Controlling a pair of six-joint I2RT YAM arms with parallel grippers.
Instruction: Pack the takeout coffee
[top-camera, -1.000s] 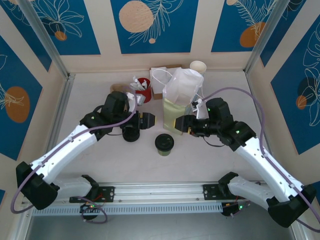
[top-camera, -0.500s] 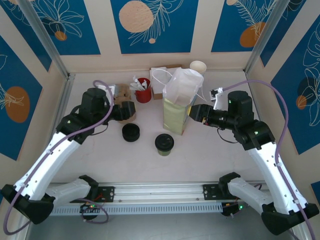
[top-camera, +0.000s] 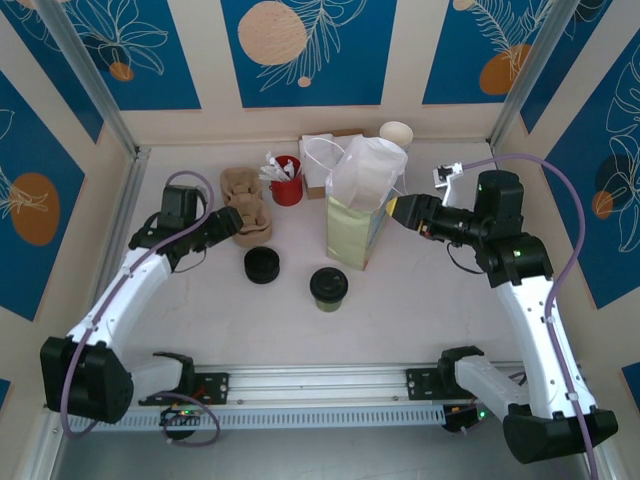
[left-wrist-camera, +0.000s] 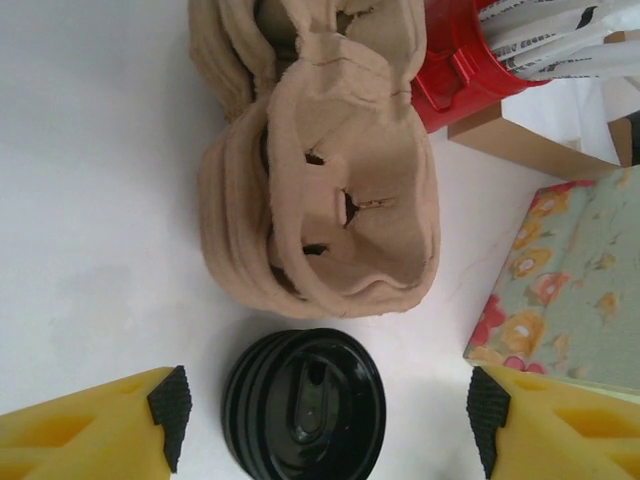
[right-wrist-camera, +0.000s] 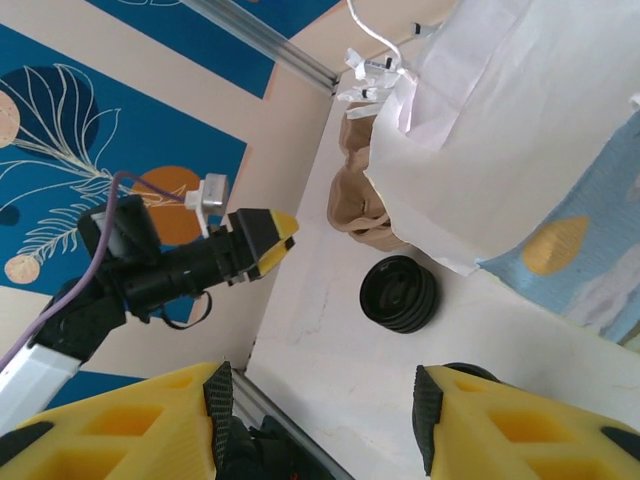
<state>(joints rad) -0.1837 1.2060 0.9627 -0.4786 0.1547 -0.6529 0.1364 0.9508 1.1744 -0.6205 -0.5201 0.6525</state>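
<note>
Nothing is packed yet: the black-lidded pale paper coffee cup (top-camera: 328, 287) stands untouched at the tall green paper bag's (top-camera: 350, 238) 7 o'clock, while your left gripper (top-camera: 226, 222) and right gripper (top-camera: 407, 212) both gape empty.

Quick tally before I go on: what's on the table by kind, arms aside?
Lidded coffee cup: 1
Stack of black lids: 1
Lidless cream cup, possibly a stack: 1
Stack of pulp cup carriers: 1
Red holder of packets: 1
Paper bag: 1
Brown cardboard box: 1
Total: 7
</note>
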